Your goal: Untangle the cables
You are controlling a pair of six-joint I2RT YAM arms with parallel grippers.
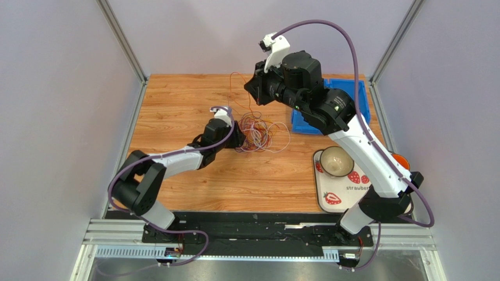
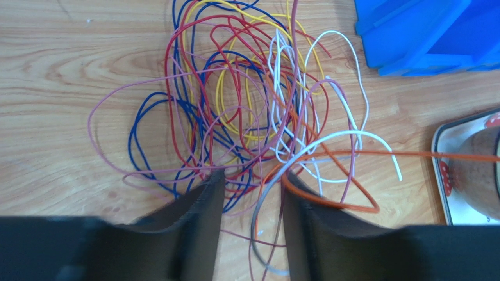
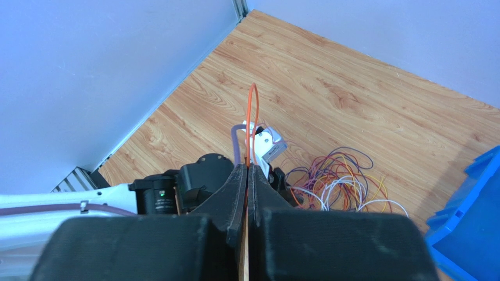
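Observation:
The cables point(image 1: 258, 132) lie as a loose tangle of red, blue, yellow, white, purple and orange loops point(image 2: 246, 99) on the wooden table. My left gripper point(image 1: 239, 139) sits low at the tangle's left edge. Its jaws point(image 2: 252, 178) are open, and grey, purple and orange strands run between the fingers point(image 2: 199, 216). My right gripper point(image 1: 247, 88) hangs above and behind the pile. In the right wrist view it point(image 3: 247, 167) is shut on a thin orange cable point(image 3: 253, 105), which loops up above the fingertips. The pile point(image 3: 340, 181) lies below it to the right.
A blue bin point(image 1: 361, 96) stands at the back right, partly under the right arm. A strawberry-print tray point(image 1: 343, 193) with a bowl point(image 1: 336, 161) sits at the front right. Grey walls close off the table on three sides.

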